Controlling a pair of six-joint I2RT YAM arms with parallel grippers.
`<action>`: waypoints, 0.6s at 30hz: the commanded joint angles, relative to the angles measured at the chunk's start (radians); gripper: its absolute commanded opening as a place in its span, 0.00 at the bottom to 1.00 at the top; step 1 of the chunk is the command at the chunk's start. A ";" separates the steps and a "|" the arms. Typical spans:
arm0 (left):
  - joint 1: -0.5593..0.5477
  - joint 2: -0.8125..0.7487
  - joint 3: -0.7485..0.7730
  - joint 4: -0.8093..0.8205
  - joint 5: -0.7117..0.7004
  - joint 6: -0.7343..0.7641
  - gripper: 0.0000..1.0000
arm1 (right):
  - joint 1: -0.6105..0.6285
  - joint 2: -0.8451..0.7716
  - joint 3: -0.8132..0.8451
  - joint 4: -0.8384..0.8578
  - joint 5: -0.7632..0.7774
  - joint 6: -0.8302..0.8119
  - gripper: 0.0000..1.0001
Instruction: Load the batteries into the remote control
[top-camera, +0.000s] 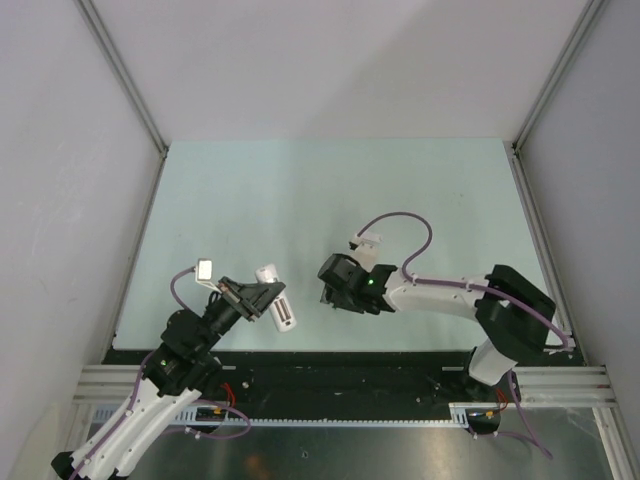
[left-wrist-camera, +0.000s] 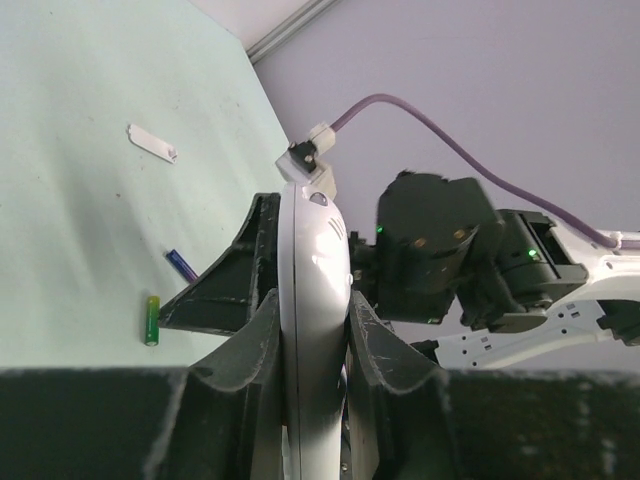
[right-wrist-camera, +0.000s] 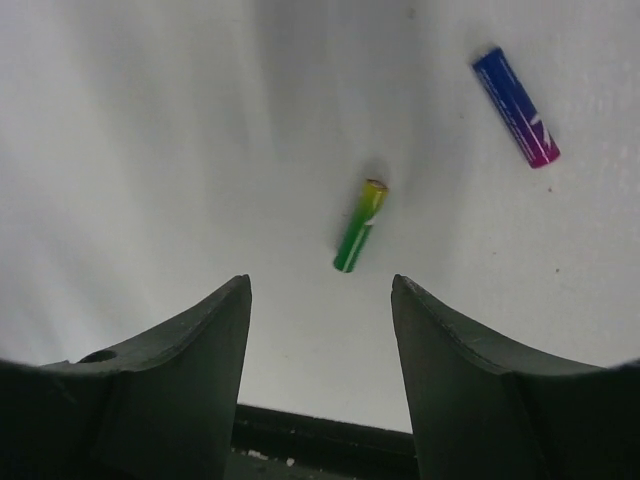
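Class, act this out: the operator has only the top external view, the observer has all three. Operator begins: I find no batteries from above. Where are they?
Observer: Both lie on the table; the green battery is just ahead of the open right gripper.
Operator: And the purple one?
Observer: The purple battery lies farther out, apart from the green one.
Operator: Anything else loose?
Observer: A small white flat piece lies on the table, away from both batteries.
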 joint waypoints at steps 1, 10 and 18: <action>0.006 -0.052 0.007 0.015 0.004 -0.026 0.00 | 0.012 0.050 0.024 -0.055 0.124 0.165 0.62; 0.006 -0.069 -0.001 0.011 0.013 -0.028 0.00 | 0.003 0.124 0.038 -0.063 0.119 0.151 0.51; 0.006 -0.069 -0.007 0.011 0.017 -0.031 0.00 | 0.000 0.165 0.050 -0.052 0.101 0.128 0.42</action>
